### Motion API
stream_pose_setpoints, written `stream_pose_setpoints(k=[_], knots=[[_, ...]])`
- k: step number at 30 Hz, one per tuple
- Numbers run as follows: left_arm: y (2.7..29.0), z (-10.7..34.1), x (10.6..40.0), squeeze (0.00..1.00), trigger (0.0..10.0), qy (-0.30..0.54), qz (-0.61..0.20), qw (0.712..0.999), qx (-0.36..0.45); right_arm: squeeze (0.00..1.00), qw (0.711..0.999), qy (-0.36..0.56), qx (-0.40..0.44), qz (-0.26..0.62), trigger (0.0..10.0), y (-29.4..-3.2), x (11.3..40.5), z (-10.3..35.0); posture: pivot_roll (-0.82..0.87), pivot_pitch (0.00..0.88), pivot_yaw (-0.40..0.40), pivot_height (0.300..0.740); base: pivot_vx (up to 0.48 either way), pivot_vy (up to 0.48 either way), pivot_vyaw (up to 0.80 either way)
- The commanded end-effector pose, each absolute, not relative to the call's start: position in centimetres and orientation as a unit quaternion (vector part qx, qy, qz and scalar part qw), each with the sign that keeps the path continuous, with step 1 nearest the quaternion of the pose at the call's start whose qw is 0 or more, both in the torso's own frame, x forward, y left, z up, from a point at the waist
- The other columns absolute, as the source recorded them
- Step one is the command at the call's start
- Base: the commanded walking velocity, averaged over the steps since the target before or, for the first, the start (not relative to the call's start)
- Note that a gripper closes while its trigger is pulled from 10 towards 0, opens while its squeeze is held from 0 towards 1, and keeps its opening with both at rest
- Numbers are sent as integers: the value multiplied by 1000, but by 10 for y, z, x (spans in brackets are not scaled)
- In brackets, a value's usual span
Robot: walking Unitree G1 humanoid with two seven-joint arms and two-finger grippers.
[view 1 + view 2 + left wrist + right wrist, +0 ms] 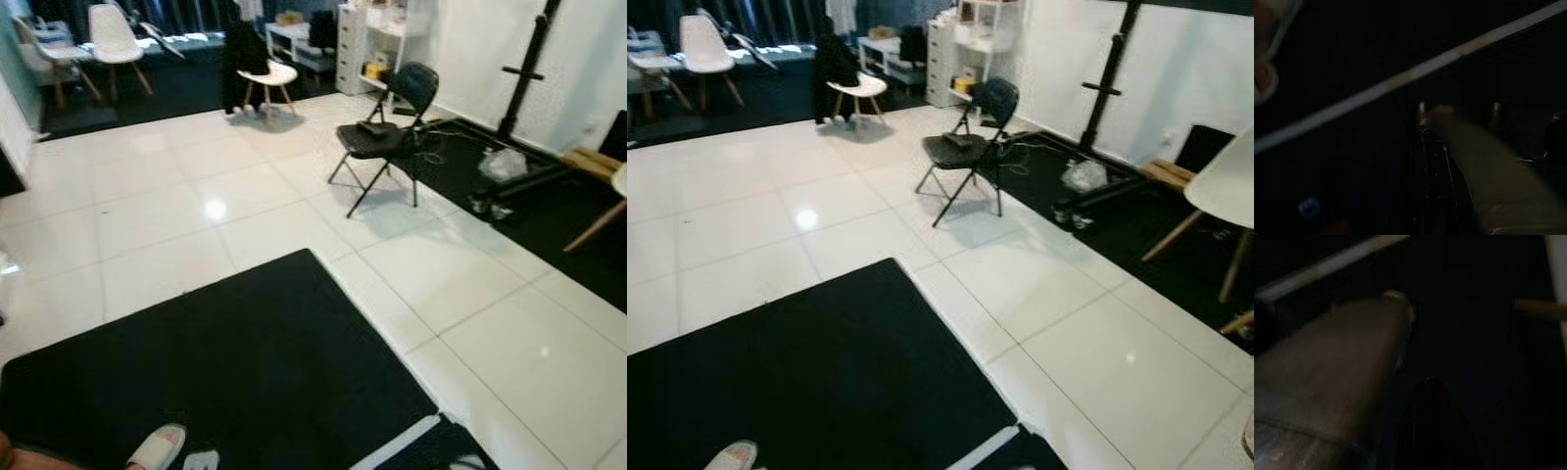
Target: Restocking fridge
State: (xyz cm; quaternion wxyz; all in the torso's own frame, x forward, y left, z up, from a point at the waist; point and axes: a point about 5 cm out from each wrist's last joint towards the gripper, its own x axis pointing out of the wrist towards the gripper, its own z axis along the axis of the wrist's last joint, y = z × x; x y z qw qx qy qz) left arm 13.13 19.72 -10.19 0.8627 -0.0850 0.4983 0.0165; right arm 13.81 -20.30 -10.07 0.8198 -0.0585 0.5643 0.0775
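Observation:
I stand in a room with a white tiled floor [294,196], facing a black folding chair [382,137]. Both arms are moving at my sides. The left wrist view is very dark: my left gripper [1432,122] is a dim shape over a dark mat crossed by a pale stripe [1400,78]. The right wrist view is just as dark, with my right gripper [1413,338] a dull shape above dark floor.
A large black mat [216,372] covers the near floor. A person's white slipper [157,448] rests on its near edge. White chairs [113,39] and a stool [266,76] stand at the back, white shelves [367,44] at the back right, and a black stand [524,78] on the right.

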Motion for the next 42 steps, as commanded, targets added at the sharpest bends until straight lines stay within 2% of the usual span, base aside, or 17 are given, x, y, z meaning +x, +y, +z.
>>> stream_pose_setpoints(k=[1,6,19,32,39,42], knots=[[195,-102,132,0,10000,499,14,862,-84,0,817,569,-63,71,10000,-207,136,-101,-52,0,36,740,356,0,-750],[195,-102,131,0,10000,500,13,862,-84,0,817,569,-63,70,10000,-208,136,-101,-51,0,36,740,356,0,-750],[195,-102,132,0,10000,500,12,862,-82,0,817,568,-63,70,10000,-208,135,-101,-49,0,34,740,358,0,0],[195,-102,131,0,10000,501,12,861,-82,0,817,570,-62,70,10000,-208,135,-101,-49,0,35,740,357,0,-613],[196,-102,130,0,10000,502,12,861,-81,0,817,568,-62,71,10000,-208,136,-101,-49,0,34,740,357,0,0],[196,-103,130,0,10000,502,13,861,-81,0,816,570,-64,74,10000,-208,136,-101,-49,0,34,740,358,0,-710]])
